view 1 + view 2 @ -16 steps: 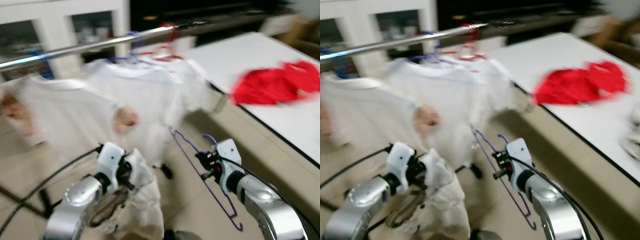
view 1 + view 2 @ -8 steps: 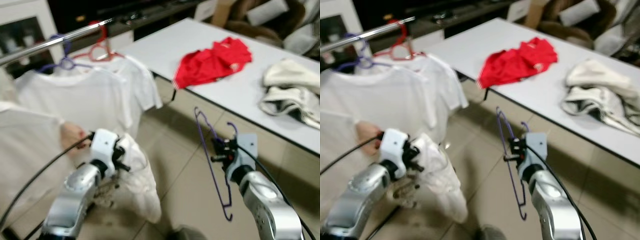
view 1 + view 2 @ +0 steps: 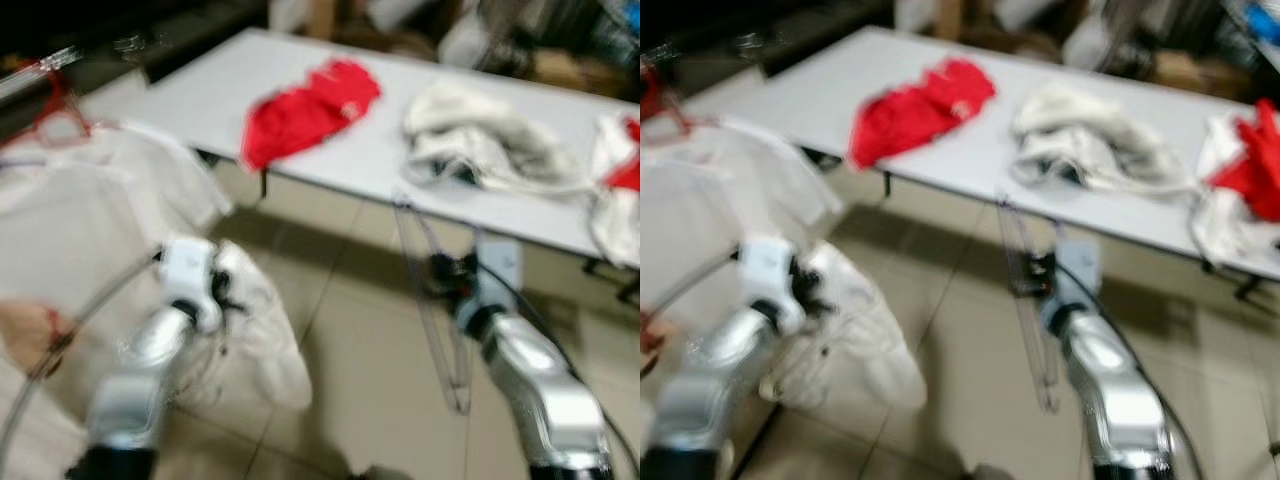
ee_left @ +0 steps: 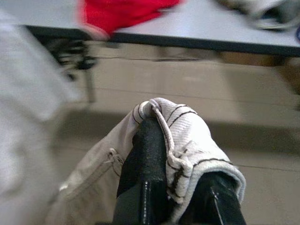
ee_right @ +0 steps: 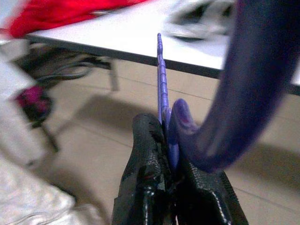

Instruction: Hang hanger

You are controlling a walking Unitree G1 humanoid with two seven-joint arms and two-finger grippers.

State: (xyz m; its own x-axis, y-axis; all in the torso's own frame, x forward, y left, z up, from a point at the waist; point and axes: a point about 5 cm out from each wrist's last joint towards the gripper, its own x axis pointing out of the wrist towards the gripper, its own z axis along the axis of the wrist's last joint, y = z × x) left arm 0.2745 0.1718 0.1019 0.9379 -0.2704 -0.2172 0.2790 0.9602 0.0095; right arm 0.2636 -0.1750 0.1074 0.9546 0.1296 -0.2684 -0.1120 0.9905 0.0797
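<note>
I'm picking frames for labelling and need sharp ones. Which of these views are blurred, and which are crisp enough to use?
Left and right eye views: motion-smeared throughout, the purple hanger ghosted. Left wrist view: white garment in the left gripper crisp, background soft. Right wrist view: right gripper sharp, the near hook a blur.

Glossy purple plastic hanger (image 5: 253, 89), ribbed cloth garment (image 4: 187, 140)

Head views heavily motion-blurred — dim indoor light; wrist views sharper.
</note>
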